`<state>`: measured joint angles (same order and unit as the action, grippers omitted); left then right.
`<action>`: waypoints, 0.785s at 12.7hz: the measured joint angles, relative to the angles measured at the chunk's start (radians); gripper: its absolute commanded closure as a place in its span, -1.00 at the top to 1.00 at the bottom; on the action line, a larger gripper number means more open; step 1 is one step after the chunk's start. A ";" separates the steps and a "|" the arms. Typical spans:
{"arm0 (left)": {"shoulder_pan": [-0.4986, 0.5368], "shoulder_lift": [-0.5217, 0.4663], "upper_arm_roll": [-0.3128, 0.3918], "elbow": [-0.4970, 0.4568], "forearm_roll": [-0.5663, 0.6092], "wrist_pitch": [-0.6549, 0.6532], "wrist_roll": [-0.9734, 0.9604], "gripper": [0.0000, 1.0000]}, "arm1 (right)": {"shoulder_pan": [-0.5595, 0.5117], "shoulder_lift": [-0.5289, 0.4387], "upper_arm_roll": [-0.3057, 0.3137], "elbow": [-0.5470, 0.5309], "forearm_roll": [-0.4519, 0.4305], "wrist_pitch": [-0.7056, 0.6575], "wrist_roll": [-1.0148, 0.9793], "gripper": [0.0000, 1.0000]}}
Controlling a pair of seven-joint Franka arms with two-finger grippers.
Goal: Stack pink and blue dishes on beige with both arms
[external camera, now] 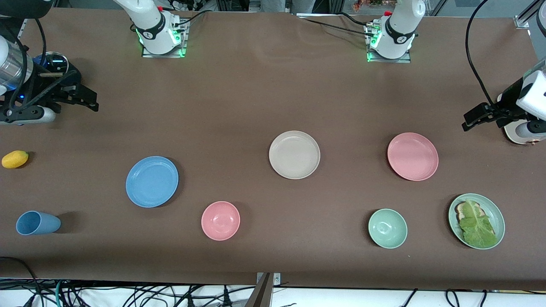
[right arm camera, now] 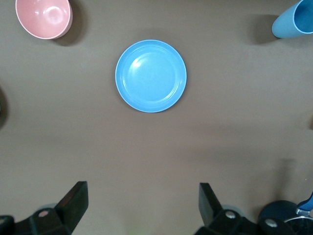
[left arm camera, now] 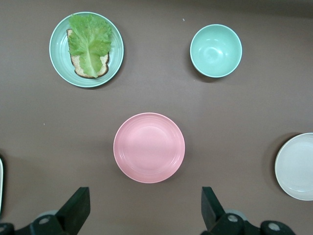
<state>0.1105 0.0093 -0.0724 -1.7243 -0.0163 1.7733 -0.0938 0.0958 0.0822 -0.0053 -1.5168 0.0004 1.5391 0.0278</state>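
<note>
The pink plate is seen lying flat on the brown table, with the left gripper held above it, fingers spread wide. A pale green bowl, a green plate bearing bread under lettuce, and the beige plate are seen apart.
</note>
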 measured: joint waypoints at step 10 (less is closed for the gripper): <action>0.000 0.001 -0.006 0.000 0.000 -0.005 0.000 1.00 | 0.000 0.002 0.000 0.000 0.000 0.024 0.010 1.00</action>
<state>0.1105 0.0099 -0.0779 -1.7243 -0.0163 1.7687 -0.0935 0.0960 0.0847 -0.0053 -1.5170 0.0002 1.5631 0.0381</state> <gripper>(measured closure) 0.000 0.000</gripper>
